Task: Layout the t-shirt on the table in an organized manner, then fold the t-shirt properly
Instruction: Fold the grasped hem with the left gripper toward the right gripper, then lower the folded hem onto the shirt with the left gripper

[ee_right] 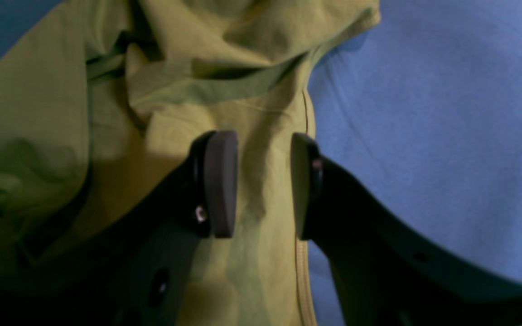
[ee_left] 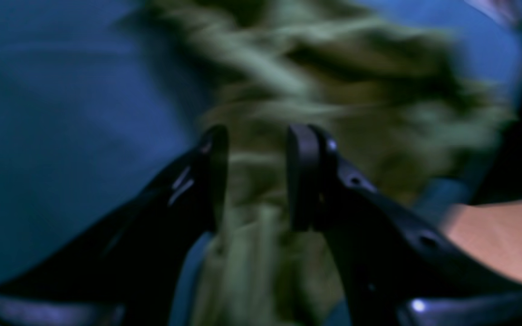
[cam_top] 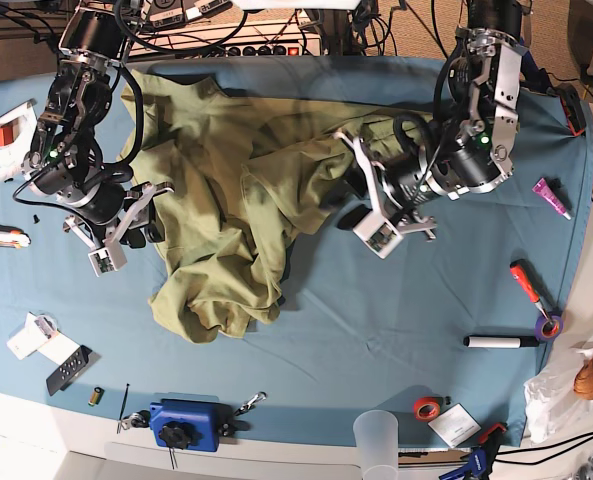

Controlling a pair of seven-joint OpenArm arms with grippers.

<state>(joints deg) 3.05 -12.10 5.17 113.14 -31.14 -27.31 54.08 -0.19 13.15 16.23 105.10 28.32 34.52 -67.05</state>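
Item: t-shirt, olive green, short-sleeved.

Location: lying on the table, a wide surface under a teal-blue cloth. The shirt sits toward the far left part of the table, crumpled, with a bunched lobe hanging toward the near edge and a stretched arm of fabric reaching right toward the left gripper.

Condition: not laid out. Deep folds and overlapping layers across the middle; a hemmed edge runs along the table cloth in the right wrist view.

Left gripper: at the right-hand end of the shirt. The wrist view is blurred, but the jaws stand apart with green fabric seen between and beyond them; whether they touch the cloth cannot be told. Nothing looks pinched.

Right gripper: at the left edge of the shirt, jaws parted, hovering well above a flat strip of fabric beside the hem. Released, not grasping.

Handling notes (judgement): light, soft and limp; it will drape and drag rather than hold shape, and layers are likely to cling together when lifted. Not fragile, not slippery against the table cloth.

Where to take hold (judgement): the hemmed edges and corners, shoulder seams or sleeve ends, one layer at a time, one claw at each side so the shirt can be pulled taut and flat. Grabbing the bunched middle would likely lift several layers at once.
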